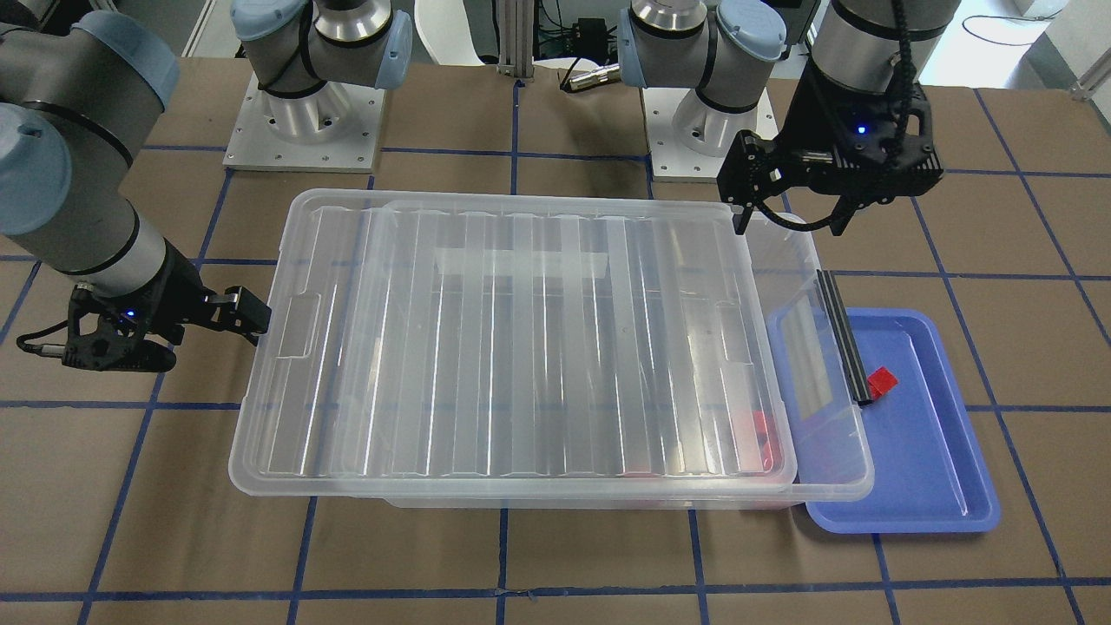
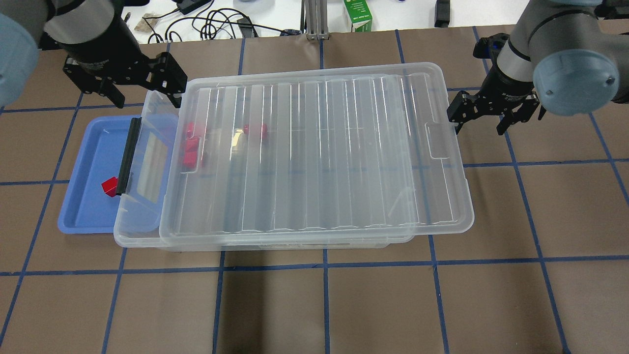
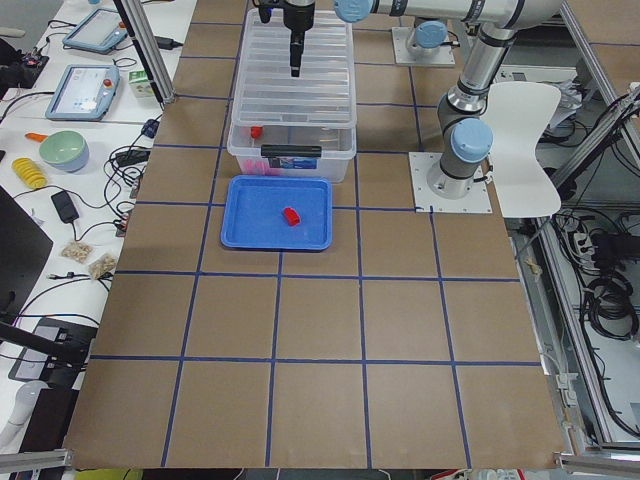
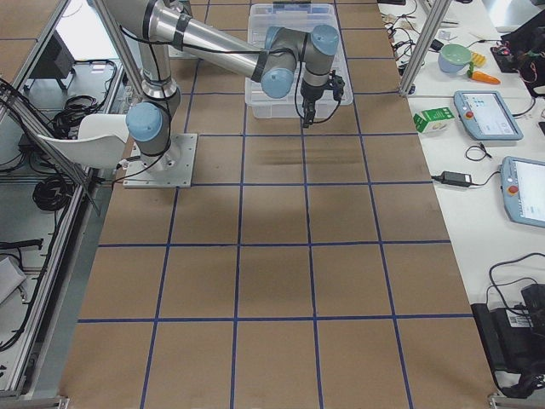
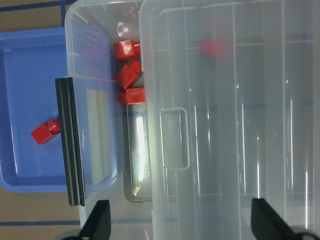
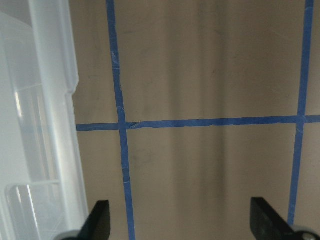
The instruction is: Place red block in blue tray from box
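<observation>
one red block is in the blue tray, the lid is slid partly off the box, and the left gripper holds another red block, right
No. The left gripper holds nothing: the left wrist view shows it open, empty, above the box. One red block lies in the blue tray, and the lid is slid partly off.

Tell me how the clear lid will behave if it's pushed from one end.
The lid lies offset on the box, so it will probably slide easily. Thin and ribbed, it looks light and may flex. Its overhanging end might tip if pressed down.
</observation>
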`<control>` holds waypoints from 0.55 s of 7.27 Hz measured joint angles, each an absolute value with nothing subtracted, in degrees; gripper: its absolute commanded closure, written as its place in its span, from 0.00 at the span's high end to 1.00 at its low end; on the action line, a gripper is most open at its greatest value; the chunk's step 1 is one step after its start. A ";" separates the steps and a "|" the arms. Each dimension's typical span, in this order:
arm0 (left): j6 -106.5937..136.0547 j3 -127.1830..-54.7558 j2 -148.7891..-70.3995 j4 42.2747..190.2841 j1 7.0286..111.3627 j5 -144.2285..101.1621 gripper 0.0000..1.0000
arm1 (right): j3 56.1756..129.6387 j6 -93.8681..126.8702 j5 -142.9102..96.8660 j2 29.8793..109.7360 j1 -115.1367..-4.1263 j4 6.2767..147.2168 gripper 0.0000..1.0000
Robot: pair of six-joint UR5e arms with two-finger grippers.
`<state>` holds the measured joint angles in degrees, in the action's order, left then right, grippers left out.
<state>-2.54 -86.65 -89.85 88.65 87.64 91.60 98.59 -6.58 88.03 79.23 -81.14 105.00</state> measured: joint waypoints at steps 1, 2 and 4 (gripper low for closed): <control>-2.48 -86.37 -89.66 88.75 85.91 90.18 1.00 | 98.55 -4.63 88.04 79.13 -82.45 105.15 1.00; -2.37 -86.46 -89.50 88.81 85.21 89.45 1.00 | 98.56 -3.37 88.04 79.09 -83.31 105.40 1.00; -2.30 -86.35 -89.49 88.85 84.86 89.08 1.00 | 98.60 -1.42 87.99 79.07 -84.45 105.63 1.00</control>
<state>-2.30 -86.35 -89.49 88.85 84.86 89.08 98.60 -1.42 87.99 79.07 -84.45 105.63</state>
